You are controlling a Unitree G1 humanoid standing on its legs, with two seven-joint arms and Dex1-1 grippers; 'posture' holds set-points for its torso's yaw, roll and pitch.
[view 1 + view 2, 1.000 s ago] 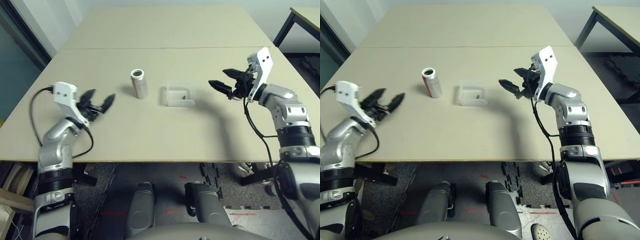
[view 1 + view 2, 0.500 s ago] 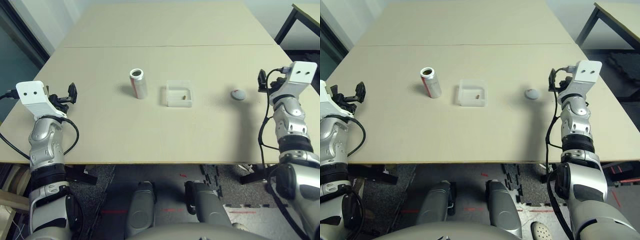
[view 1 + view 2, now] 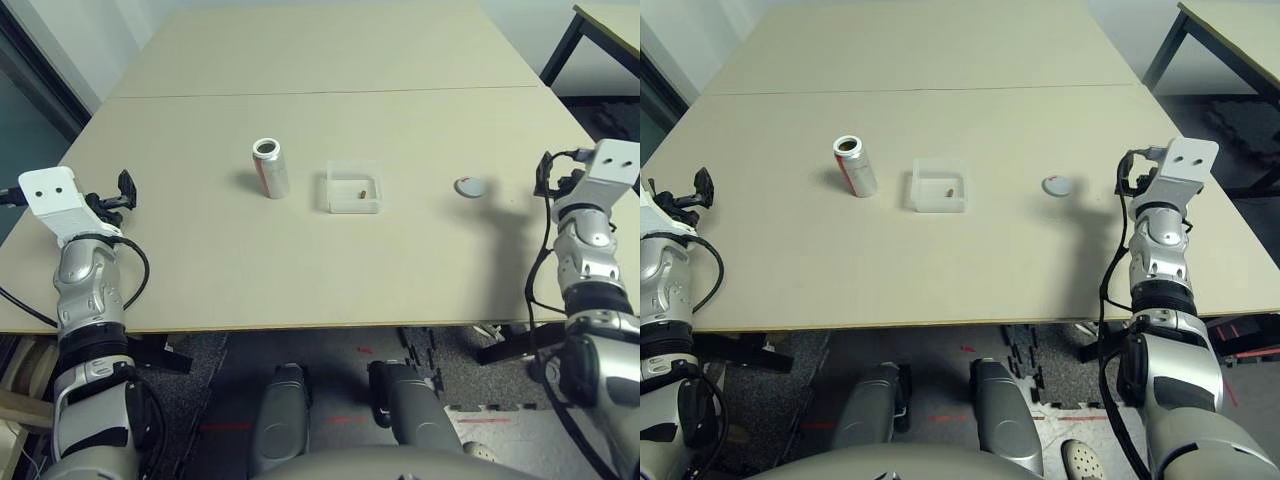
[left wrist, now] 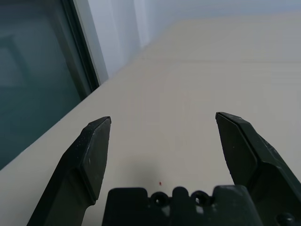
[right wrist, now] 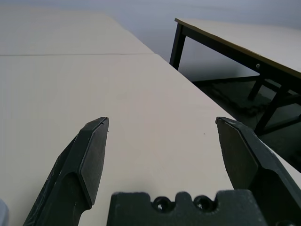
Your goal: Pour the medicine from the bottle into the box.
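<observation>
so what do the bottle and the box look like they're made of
The bottle looks like brushed or satin silver metal, perhaps aluminium, going by its soft grey sheen, though metallic-coated plastic is possible. The box seems to be clear, slightly frosted plastic: the tabletop colour shows through its walls.

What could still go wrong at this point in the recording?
The uncapped silver cylindrical bottle stands upright near the shallow clear plastic box; a returning arm might knock it over. The tiny brownish pill lies loose inside the box, so a bump could perhaps jolt it out.
</observation>
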